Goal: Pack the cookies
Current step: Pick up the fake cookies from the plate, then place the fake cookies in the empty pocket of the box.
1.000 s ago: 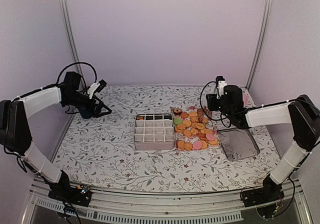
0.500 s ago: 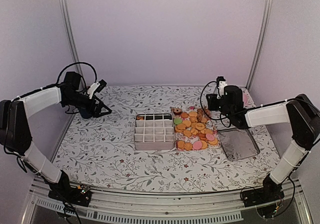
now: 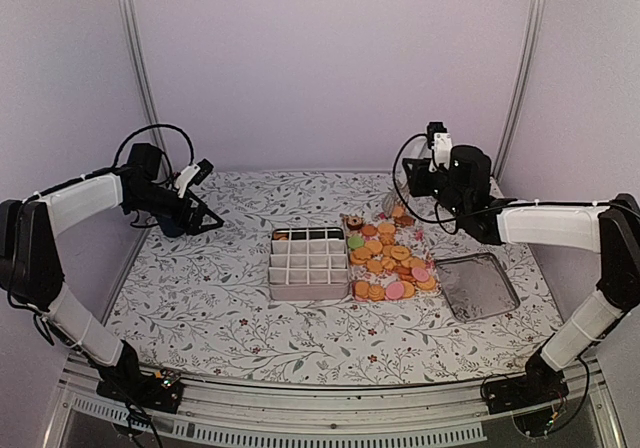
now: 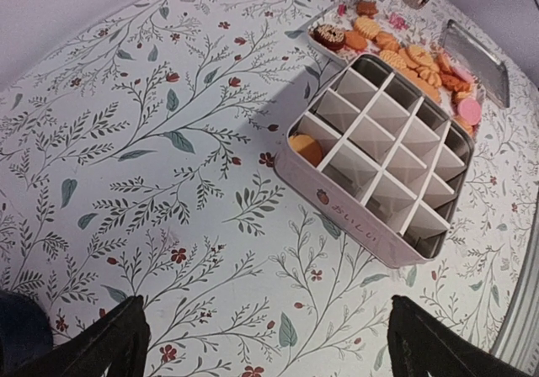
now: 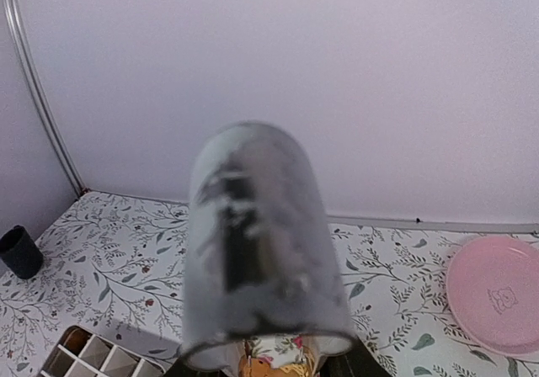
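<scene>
Worktop (image 3: 200,298): floral-print covering; in the overhead view we see the two arms at its left and right edges.
Cookies (image 3: 390,263): we note a loose heap at mid-frame of the overhead view, just right of the divided box, on a patterned sheet. Most are orange, with a few pink at the heap's lower right, one green at its left edge and one dark brown at its upper left.
Divided box (image 3: 309,264): pale, with a white grid of compartments, at the centre of the overhead view. We count one orange cookie in its upper-left corner compartment; the other compartments we can see into look bare.
Metal tray (image 3: 477,286): shallow and grey, lower right of the heap and just beside it.
Left fingers (image 4: 101,347): spread wide and holding nothing. They sit at the two bottom corners of the left wrist view, above bare print at the left of the overhead frame, well apart from the box.
Right fingers (image 5: 360,369): only dark shapes at the bottom edge of the right wrist view. We see them pinching a silver utensil (image 5: 253,242), which rises between them, close to the lens and blurred.
Utensil position: raised above the upper right of the heap in the overhead view; we cannot tell whether it carries a cookie.
Pink plate (image 5: 497,293): lower right of the right wrist view, on the worktop.
Dark cup (image 5: 20,252): left edge of the same view.
</scene>
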